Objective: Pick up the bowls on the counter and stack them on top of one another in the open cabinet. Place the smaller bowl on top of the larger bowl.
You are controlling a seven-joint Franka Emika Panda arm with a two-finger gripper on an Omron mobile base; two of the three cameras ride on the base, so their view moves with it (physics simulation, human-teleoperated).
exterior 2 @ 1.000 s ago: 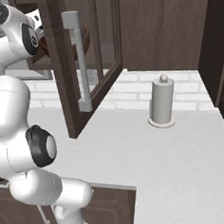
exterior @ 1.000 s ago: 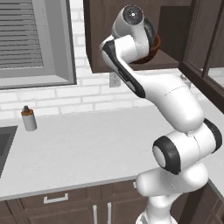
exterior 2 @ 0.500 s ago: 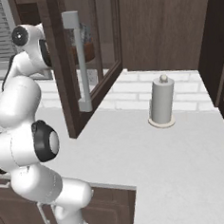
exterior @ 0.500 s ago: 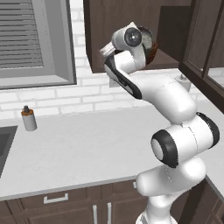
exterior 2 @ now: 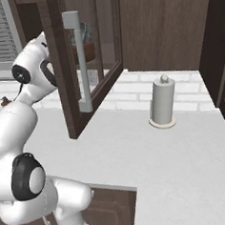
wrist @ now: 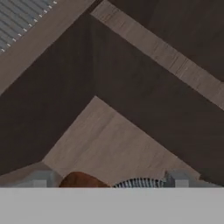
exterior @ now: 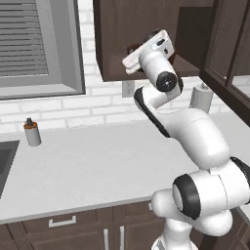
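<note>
In the hand view, two small grey fingers (wrist: pixel 40 179) rise at the bottom edge, well apart, so the gripper (wrist: pixel 107 181) looks released, though the tips themselves are cut off by the frame. Between them, toward 6 o'clock, sit a reddish-brown curve, the larger bowl (wrist: pixel 81 180), and just beside it a pale ribbed rim, probably the smaller bowl (wrist: pixel 139 182); whether one sits inside the other cannot be told. Beyond them stretches the bare shelf (wrist: pixel 109 144) of the open cabinet (wrist: pixel 131 87). In the left base view the hand is raised at the cabinet mouth, and the tabletop (exterior: pixel 88 166) carries only a small bottle (exterior: pixel 32 133) at 9 o'clock and a paper towel holder (exterior: pixel 201 97) at 3 o'clock. The stacking step looks to be ending; the next move likely calls for a straight retreat clear of the bowls.
</note>
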